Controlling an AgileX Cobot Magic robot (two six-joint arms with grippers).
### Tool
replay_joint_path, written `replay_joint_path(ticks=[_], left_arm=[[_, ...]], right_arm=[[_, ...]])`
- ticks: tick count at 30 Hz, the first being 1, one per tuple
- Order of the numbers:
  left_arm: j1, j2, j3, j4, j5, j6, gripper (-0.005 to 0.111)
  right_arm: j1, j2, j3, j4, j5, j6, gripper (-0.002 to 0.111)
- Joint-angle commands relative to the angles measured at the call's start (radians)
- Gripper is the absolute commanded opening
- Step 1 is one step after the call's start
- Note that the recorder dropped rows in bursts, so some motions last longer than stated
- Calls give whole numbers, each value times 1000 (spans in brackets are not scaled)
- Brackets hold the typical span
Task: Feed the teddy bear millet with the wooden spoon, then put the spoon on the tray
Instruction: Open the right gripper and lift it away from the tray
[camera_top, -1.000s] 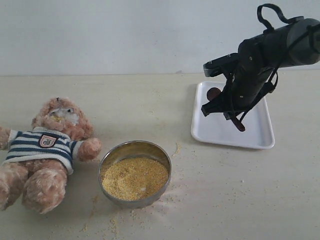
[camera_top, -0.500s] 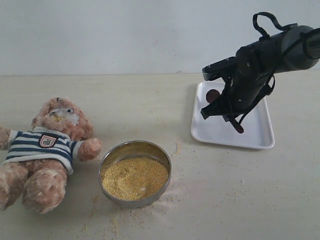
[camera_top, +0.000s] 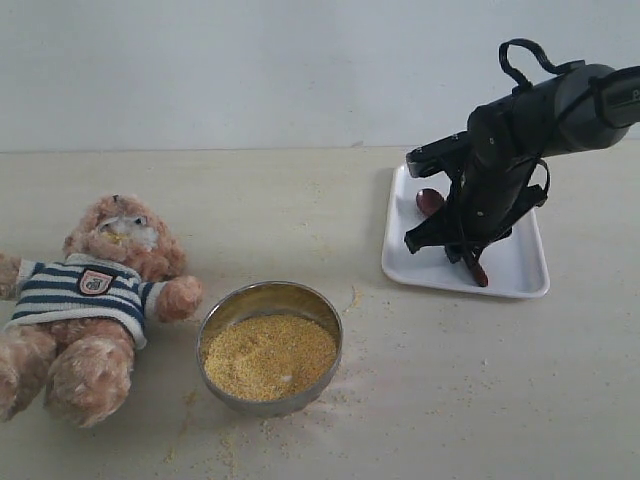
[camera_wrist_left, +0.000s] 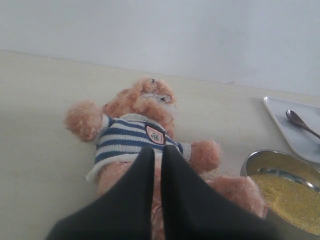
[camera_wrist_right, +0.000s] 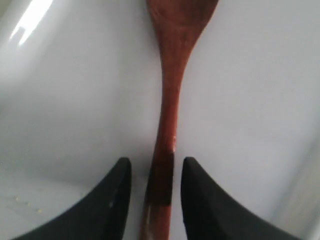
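Pale beige tabletop (camera_top: 480, 380) dusted with loose grains, plain white wall (camera_top: 200, 70) behind. Far right we see the tray (camera_top: 420, 262): white, smooth, rounded corners, low rim. On it the wooden spoon (camera_wrist_right: 167, 115) lies flat, oval bowl toward the far side, thin handle running nearer. We find the right gripper (camera_wrist_right: 156, 162) low over that handle, jaws parted, a sliver of gap on each side of the wood. We call it open, gripping nothing.

We see the left gripper (camera_wrist_left: 157, 149) pointing at the lower body of the teddy bear (camera_top: 95, 290), black fingers pressed together, nothing between them.

The bear lies on its back near left: fluffy tan-pink plush, navy-and-white striped knit shirt, shield badge, a yellowish speck on the white muzzle. Just right of its paw sits the round shiny metal bowl (camera_top: 215, 318), heaped with millet (camera_top: 268, 355), fine and yellow.

Handling, as we judge it:
- **Spoon:** light, stiff, smooth hardwood. The slim handle could roll or pivot between pads and slide on the slick tray, so best taken mid-handle, away from the bowl end.
- **Millet:** loose, spills at any tilt.
- **Bear:** soft, gives under contact.

With the spoon resting on the tray, we judge placement essentially done.
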Motion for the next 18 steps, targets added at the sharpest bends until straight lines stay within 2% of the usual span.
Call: replay_joint_path(ticks=[1,8,14,16,18], left_arm=[[-3,-3,4,-7,-3,-8,5],[-3,-3,4,-7,-3,-8,5],[-3,-3,4,-7,-3,-8,5],[-3,-3,4,-7,-3,-8,5],[-3,-3,4,-7,-3,-8,5]], right_arm=[[-4,-10,-6,-1,81,5,38],[-4,-145,-6,-149,295,10,38],[-2,-341,-2,-156,292,90,37],[-2,-412,26,-162,289,100,32],[-2,-486,73,-176,261,121,17]])
